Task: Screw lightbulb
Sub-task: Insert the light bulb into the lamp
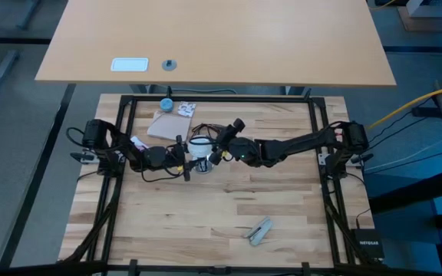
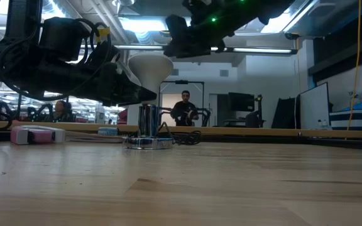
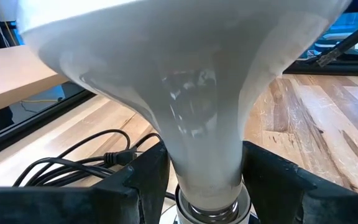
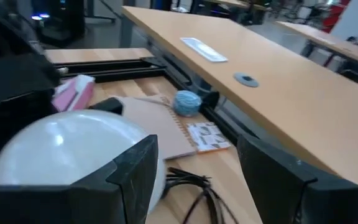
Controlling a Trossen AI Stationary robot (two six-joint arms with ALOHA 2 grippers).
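From above, the lightbulb (image 1: 199,145) sits mid-tabletop (image 1: 221,207) between both end effectors.

Low view: it stands upright above a shiny socket base (image 2: 148,142).

Left wrist: the left end effector (image 3: 207,180) has its 2 fingers clamped on the bulb's narrow neck.

Right wrist: the right end effector (image 4: 197,177) has fingers apart, 1 beside the globe.

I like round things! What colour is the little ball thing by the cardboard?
Blue, clearest in the right wrist view.

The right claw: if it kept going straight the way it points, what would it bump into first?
Probably the lightbulb: its white globe sits just ahead, partly between the right claw's open fingers. Whether they already touch is unclear.
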